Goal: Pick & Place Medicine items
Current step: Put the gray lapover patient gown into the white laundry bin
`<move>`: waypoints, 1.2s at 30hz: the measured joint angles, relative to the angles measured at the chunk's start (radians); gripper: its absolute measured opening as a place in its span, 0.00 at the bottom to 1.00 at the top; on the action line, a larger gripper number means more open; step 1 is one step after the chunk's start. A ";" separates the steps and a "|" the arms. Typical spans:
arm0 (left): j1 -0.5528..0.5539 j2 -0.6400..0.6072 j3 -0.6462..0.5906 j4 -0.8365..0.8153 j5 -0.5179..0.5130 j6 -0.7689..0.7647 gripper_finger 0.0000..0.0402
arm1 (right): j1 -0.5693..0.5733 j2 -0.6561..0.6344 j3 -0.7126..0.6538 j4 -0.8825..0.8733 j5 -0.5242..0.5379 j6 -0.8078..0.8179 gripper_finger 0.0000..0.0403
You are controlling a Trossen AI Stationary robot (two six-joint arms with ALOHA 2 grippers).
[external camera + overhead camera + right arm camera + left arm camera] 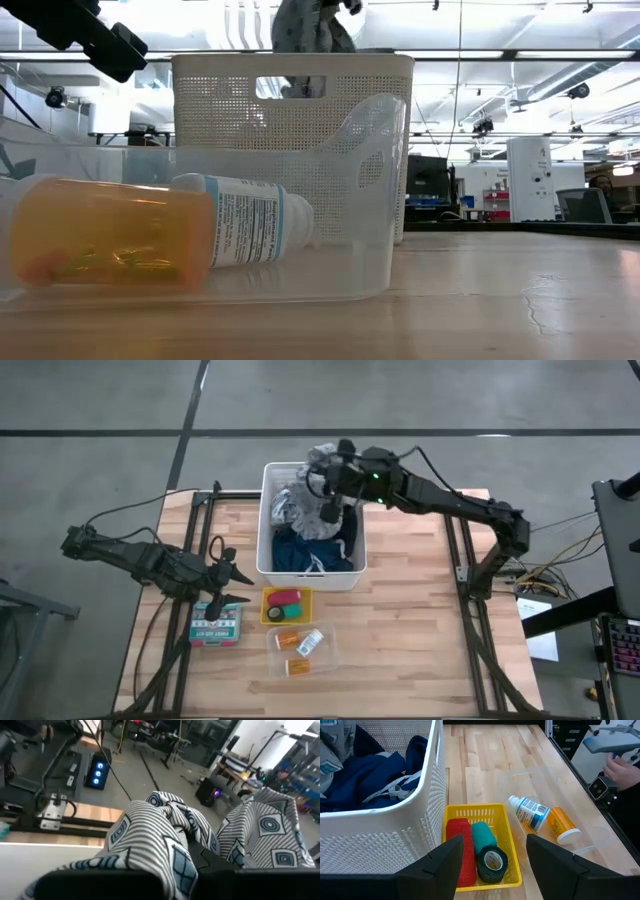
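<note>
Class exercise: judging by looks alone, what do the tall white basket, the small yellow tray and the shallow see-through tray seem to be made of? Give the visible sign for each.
White basket: probably moulded plastic, matt; its walls show a fine, regular perforated grid.
Yellow tray: likely plastic too, slightly glossy, with slotted mesh walls.
See-through tray: clear, thin, glossy plastic by the look; the basket shows through its wall, and its edges catch light.

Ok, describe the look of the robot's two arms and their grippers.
Both arms are dark, slim, jointed links with black cables trailing along them. The right arm shows a small green light near its wrist. The left gripper has two broad, flat, matte dark fingers.
</note>
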 joint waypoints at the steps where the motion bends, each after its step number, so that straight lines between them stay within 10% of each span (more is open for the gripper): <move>1: 0.000 0.000 0.000 0.000 0.000 0.000 0.56 | -0.005 0.019 0.021 -0.011 -0.014 0.005 0.02; 21: 0.000 0.000 0.000 0.000 0.000 0.000 0.56 | -0.034 0.219 0.065 -0.307 -0.019 0.195 0.02; 29: 0.000 0.000 0.000 0.000 0.000 0.000 0.56 | -0.033 0.316 0.062 -0.375 -0.262 0.290 0.02; 36: 0.000 0.000 0.000 0.000 0.000 0.000 0.56 | -0.034 0.376 0.061 -0.421 -0.268 0.295 0.02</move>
